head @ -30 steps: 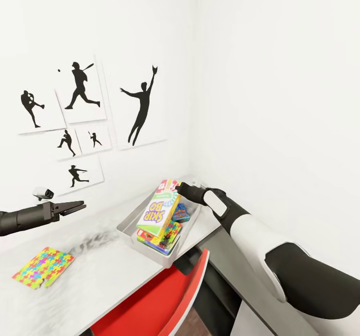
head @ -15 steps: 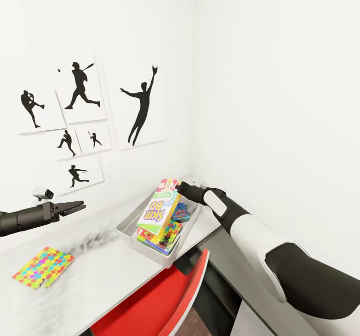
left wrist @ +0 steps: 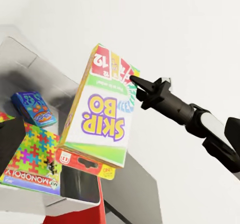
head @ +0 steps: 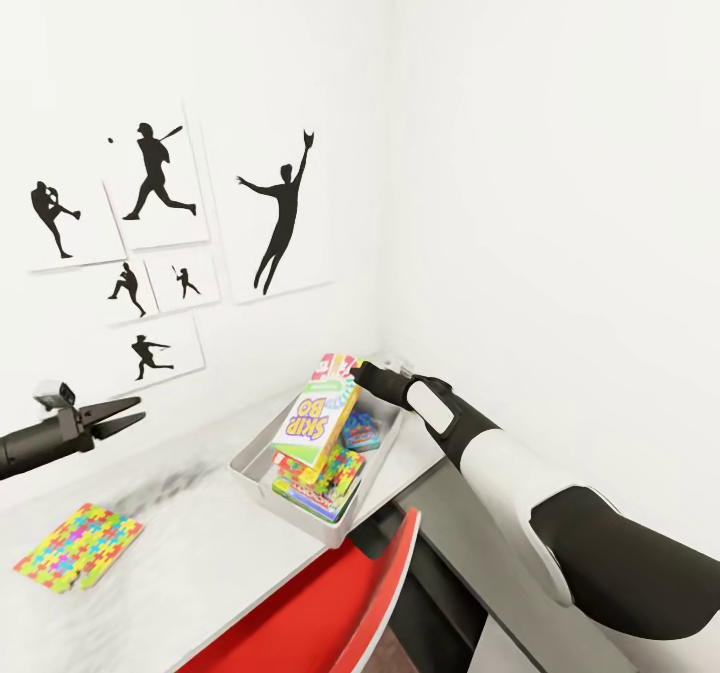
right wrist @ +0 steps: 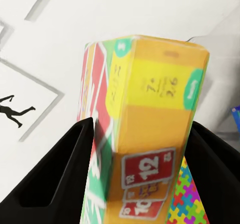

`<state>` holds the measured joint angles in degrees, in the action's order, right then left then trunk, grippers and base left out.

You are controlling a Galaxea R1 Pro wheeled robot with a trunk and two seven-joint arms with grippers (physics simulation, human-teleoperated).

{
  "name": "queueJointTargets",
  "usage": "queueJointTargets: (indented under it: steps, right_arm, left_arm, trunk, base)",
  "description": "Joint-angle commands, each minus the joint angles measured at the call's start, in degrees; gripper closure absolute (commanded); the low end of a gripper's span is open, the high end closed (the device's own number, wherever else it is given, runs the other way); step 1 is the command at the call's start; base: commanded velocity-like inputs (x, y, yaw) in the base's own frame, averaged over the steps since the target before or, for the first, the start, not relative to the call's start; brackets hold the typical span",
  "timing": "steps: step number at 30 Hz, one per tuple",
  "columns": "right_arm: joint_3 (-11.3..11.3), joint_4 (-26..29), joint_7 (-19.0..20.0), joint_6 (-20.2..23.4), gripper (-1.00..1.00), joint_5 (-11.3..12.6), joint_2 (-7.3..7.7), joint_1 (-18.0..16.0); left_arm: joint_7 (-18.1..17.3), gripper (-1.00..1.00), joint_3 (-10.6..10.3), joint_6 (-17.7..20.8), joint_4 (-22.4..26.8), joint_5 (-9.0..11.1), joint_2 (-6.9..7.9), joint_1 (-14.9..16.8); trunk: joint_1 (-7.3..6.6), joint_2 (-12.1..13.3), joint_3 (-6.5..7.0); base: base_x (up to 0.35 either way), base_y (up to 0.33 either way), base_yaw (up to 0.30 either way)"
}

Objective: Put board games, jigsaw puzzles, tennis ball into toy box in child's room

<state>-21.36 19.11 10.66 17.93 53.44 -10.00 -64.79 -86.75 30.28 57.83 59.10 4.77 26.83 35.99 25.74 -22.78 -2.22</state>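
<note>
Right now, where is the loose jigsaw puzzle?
Head view: the jigsaw puzzle lies flat on the table, lower left, below the left gripper, well left of the toy box.

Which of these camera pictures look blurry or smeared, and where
Head view: the jigsaw puzzle and the grey shading on the table look smeared. Right wrist view: the Skip-Bo box sits very close between the right end effector fingers, its print soft. Left wrist view: sharp, lettering readable.

Likely child's bedroom, baseball prints, toys
</note>
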Motion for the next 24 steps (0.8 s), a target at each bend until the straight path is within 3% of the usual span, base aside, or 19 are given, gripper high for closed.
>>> queueJointTargets:
  steps: [1,8,24]
  right_arm:
    - [-0.1,0.0,0.1,0.1,1.00,0.1,0.00,-0.1]
    - [-0.1,0.0,0.1,0.2,1.00,0.1,0.00,-0.1]
    - [-0.1,0.0,0.1,0.3,1.00,0.2,0.00,-0.1]
  left_arm:
    - [0.4,-1.00,0.1,0.6,0.0,0.0,-0.06,0.0]
    - [2.5,-1.00,0.4,0.7,-0.5,0.1,-0.31,0.0]
    - [2.6,-1.00,0.4,0.7,-1.3,0.1,-0.36,0.0]
  trunk:
    - [0.04,-0.1,-0.14]
    - [0.04,-0.1,-0.14]
    - [0.04,-0.1,-0.14]
  base:
    - [0.010,0.000,0.000]
    - [0.003,0.000,0.000]
    - [0.000,0.043,0.000]
